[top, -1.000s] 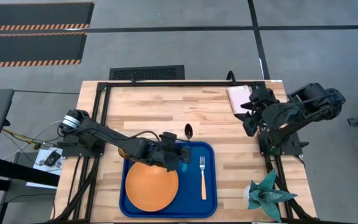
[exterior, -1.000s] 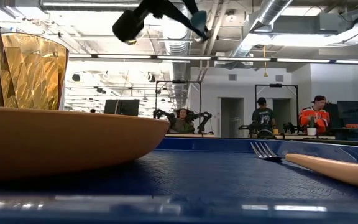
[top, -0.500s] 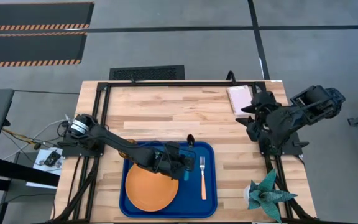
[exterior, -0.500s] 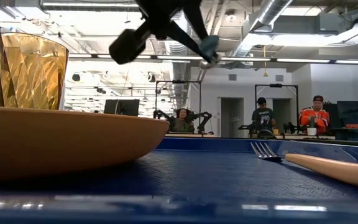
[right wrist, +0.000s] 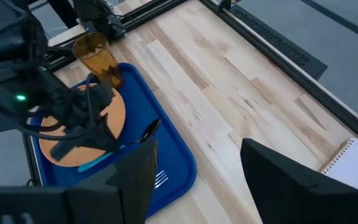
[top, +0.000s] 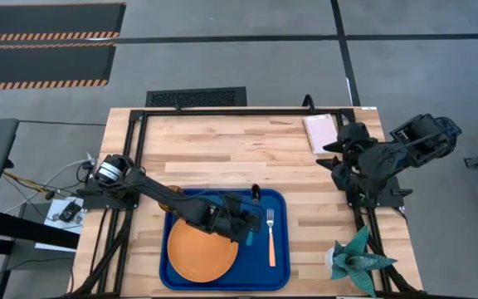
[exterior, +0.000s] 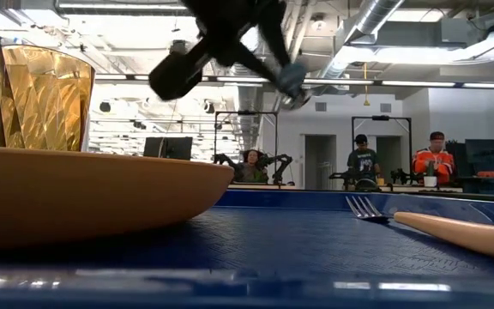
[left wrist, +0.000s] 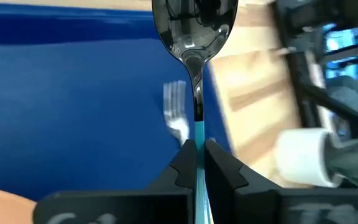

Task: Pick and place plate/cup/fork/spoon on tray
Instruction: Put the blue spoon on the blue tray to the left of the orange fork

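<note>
My left gripper (top: 243,218) is shut on the spoon (left wrist: 195,37) above the blue tray (top: 256,262), between the orange plate (top: 196,253) and the orange-handled fork (top: 270,237). Plate and fork both lie on the tray. The amber cup (exterior: 45,94) stands upright at the tray's far left corner, also in the right wrist view (right wrist: 98,57). My right gripper (right wrist: 194,186) is open and empty, above the table's right edge (top: 338,159). My left gripper pinches the spoon's light blue handle (left wrist: 199,134) between its two fingers (left wrist: 185,163). The spoon sticks out forward along the fingers, its dark bowl (top: 256,193) toward the table's far edge. The low view shows the spoon (exterior: 294,86) lifted clear of the tray, slanting bowl-down.
A pinkish-white spiral notebook lies at the table's far right corner. A green plant-like figure (top: 355,259) stands at the near right edge. Bare wood lies beyond the tray. People sit in the room behind, in the low view.
My left gripper has carried the spoon toward the table's near edge and down, from above the tray's far rim to above the tray's inside beside the fork. The spoon stays pinched and clear of the tray.
</note>
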Available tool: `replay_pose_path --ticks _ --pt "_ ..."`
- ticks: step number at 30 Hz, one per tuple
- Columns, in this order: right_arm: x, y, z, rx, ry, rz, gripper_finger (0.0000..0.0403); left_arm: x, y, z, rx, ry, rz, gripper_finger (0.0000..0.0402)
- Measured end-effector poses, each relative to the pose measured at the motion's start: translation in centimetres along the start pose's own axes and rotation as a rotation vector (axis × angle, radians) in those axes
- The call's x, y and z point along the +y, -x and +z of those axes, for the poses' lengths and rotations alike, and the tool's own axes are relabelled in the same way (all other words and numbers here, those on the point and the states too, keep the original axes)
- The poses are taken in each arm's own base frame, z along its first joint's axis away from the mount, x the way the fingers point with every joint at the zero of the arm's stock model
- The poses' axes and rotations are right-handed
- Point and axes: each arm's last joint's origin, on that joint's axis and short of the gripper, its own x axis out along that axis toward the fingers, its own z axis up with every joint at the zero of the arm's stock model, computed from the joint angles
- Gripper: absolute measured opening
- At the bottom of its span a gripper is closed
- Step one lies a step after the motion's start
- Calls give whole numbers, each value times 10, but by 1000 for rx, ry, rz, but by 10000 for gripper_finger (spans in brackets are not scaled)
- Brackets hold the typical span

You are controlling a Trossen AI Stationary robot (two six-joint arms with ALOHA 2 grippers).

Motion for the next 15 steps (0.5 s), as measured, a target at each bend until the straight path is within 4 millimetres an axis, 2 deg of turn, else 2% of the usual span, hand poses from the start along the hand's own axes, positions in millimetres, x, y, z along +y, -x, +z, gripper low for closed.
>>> replay_pose_path --ticks 4,7,10,15 --pt "0 0 0 0 0 1 254 -11 6 -2 3 -1 -8 0" --pt "0 0 0 0 0 1 254 -11 14 1 0 -18 84 0" --pt "0 0 0 0 1 1 254 -10 17 0 -24 30 102 0" --pt "0 0 0 1 1 1 254 -10 12 -13 -23 83 85 0"
